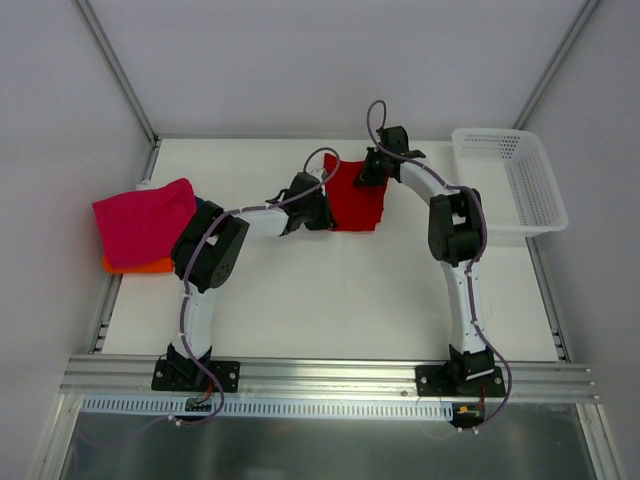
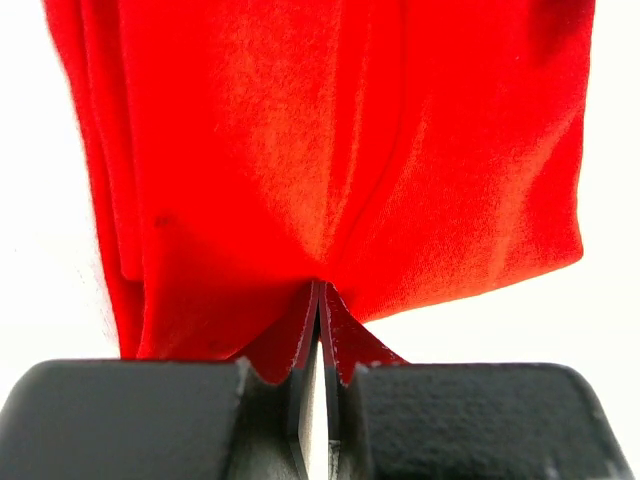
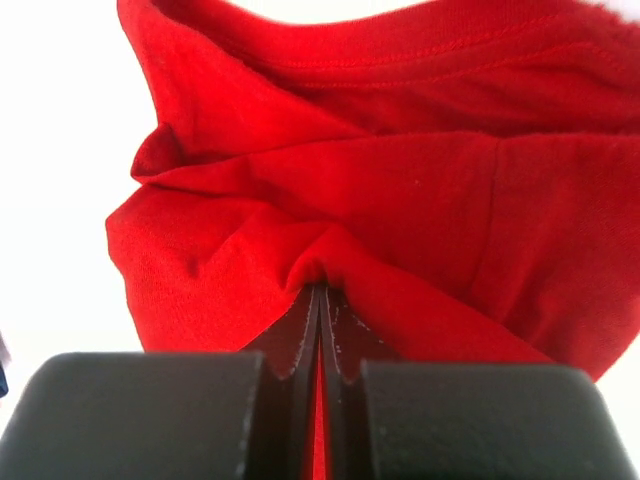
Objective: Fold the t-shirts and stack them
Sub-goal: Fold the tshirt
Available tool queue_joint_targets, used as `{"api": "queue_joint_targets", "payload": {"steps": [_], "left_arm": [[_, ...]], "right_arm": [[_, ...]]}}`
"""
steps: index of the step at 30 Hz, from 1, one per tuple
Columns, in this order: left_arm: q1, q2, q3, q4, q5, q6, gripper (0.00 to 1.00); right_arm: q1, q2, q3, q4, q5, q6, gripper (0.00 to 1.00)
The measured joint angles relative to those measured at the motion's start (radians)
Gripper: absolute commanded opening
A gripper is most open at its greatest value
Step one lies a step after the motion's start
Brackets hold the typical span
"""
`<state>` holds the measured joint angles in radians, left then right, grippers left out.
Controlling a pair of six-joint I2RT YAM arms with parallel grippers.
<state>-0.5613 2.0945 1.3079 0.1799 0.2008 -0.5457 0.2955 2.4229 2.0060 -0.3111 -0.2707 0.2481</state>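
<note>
Closest up were my own fingers: my left gripper was clamped right down, with a pinch of the red t-shirt puckered between the pads. My right gripper was squeezed tight on a fold within that shirt. No real gap in either one.

From above, the shirt was a folded, roughly rectangular block sitting between my two hands. My left hand had its left edge and my right had a fold in from its far edge. Its long axis ran slightly more away from me than across, though it was close to square.

Only the right wrist view showed the stitched collar band, lying just beyond my right fingers. The left wrist view showed plain cloth fanning out from the pinch, with stacked fold layers down its left side. I couldn't tell whether the shirt lay flat on the table.

Only the top view caught the rest: a magenta-pink shirt on an orange shirt, well off to the left of my left hand, and the white basket out past my right.
</note>
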Motion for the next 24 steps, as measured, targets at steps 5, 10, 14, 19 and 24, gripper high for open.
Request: {"api": "queue_joint_targets", "payload": {"steps": [5, 10, 14, 19, 24], "left_arm": [[0.000, -0.017, -0.041, 0.040, 0.000, -0.023, 0.00], [-0.001, -0.058, -0.121, 0.065, 0.016, -0.046, 0.00], [-0.005, -0.094, -0.176, 0.076, 0.028, -0.054, 0.00], [-0.043, -0.163, -0.243, 0.053, -0.004, -0.050, 0.00], [-0.095, -0.263, -0.237, -0.028, -0.050, -0.024, 0.00]], "right_arm": [[-0.008, 0.013, 0.035, -0.039, 0.014, 0.004, 0.01], [-0.019, 0.013, 0.036, -0.043, 0.021, 0.006, 0.01], [-0.039, 0.005, -0.007, 0.009, 0.018, 0.013, 0.00], [-0.039, -0.035, -0.081, 0.058, 0.028, 0.010, 0.01], [-0.034, -0.090, -0.172, 0.088, 0.028, 0.000, 0.01]]}}
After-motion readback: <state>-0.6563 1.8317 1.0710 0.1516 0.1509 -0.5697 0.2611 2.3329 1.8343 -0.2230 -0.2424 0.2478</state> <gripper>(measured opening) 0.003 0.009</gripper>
